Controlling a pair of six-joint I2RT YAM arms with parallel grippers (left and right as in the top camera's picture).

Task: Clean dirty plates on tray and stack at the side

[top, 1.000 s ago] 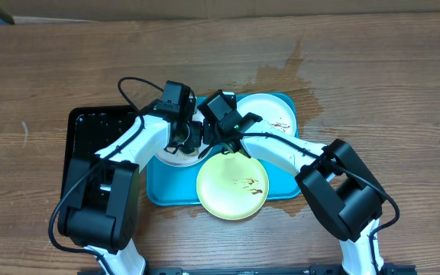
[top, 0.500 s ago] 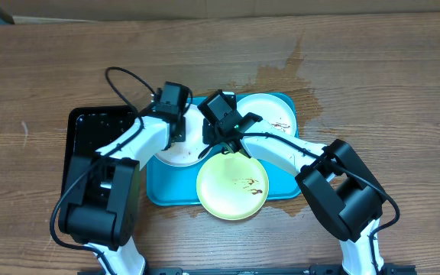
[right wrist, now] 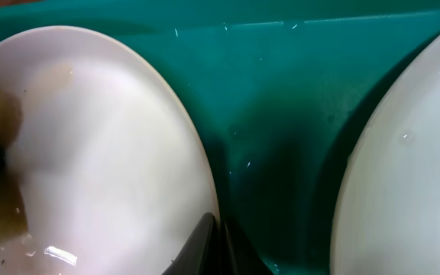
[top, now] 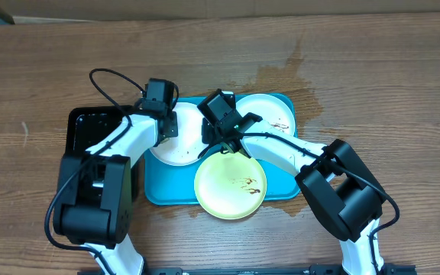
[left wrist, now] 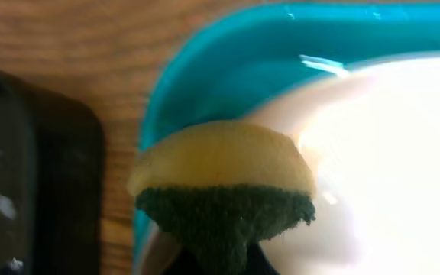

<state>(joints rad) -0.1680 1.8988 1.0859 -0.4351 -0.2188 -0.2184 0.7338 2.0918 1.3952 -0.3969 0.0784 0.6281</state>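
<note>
The turquoise tray (top: 281, 187) holds three plates. A white plate (top: 178, 149) lies at its left end, a white plate with brown smears (top: 270, 114) at the back right, and a yellow-green plate with a brown smear (top: 231, 186) overhangs the front rim. My left gripper (top: 168, 128) is shut on a yellow sponge with a green scouring side (left wrist: 224, 176), at the left rim of the left white plate (left wrist: 388, 153). My right gripper (right wrist: 220, 241) is shut on that plate's right rim (right wrist: 105, 145); it also shows in the overhead view (top: 211, 143).
A black tray (top: 90, 130) stands left of the turquoise tray, and shows in the left wrist view (left wrist: 21, 168). A wet stain (top: 281, 72) marks the wooden table behind the tray. Another pale plate's rim (right wrist: 411, 168) lies right of my right fingers.
My left gripper has moved left with the sponge, from the middle of the left white plate to its left rim. My right gripper has stayed pinched on the plate's rim.
</note>
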